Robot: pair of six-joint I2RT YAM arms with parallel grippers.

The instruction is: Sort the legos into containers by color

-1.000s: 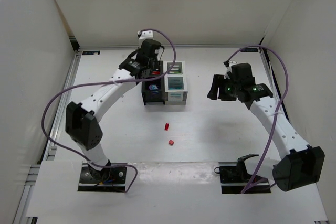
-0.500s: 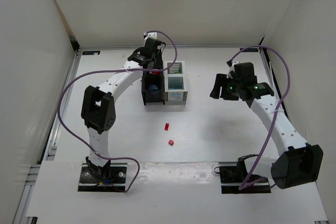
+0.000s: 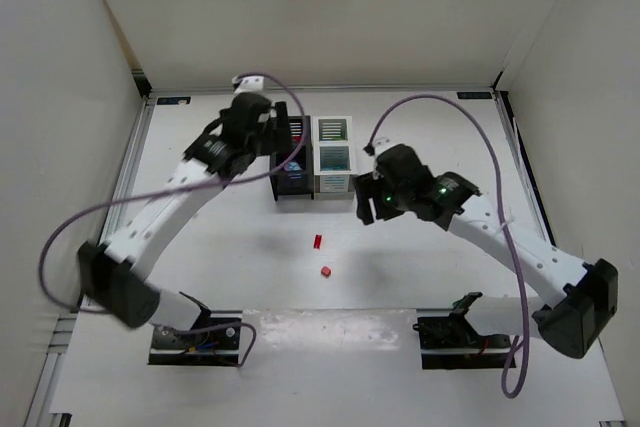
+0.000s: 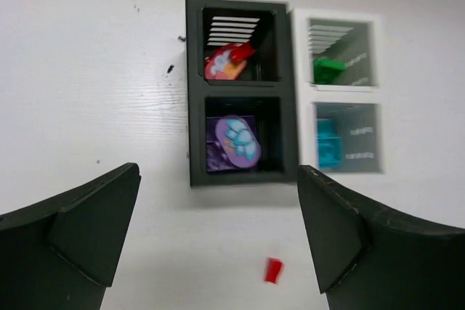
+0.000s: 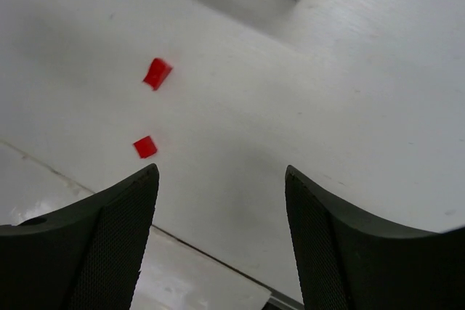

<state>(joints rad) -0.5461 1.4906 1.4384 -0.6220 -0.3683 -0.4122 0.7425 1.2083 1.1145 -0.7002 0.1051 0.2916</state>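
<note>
Black bin (image 4: 196, 92) touching white bin (image 4: 338, 94), coloured legos (image 4: 232, 143) inside, two red legos (image 3: 318, 242) loose nearby

White tabletop (image 3: 400, 267), seemingly plain white walls (image 3: 330, 17)

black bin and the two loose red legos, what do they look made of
Black bin: likely moulded plastic, matte, judging by its even walls and slatted vents. Red legos: probably hard plastic, uniform colour, crisp edges; too small to judge gloss.

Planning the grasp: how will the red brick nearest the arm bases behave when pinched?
The red brick looks tiny and rigid, so probably very light and unbending. It lies on the smooth table, so it may skid if nudged. Blocky, so unlikely to roll.
</note>
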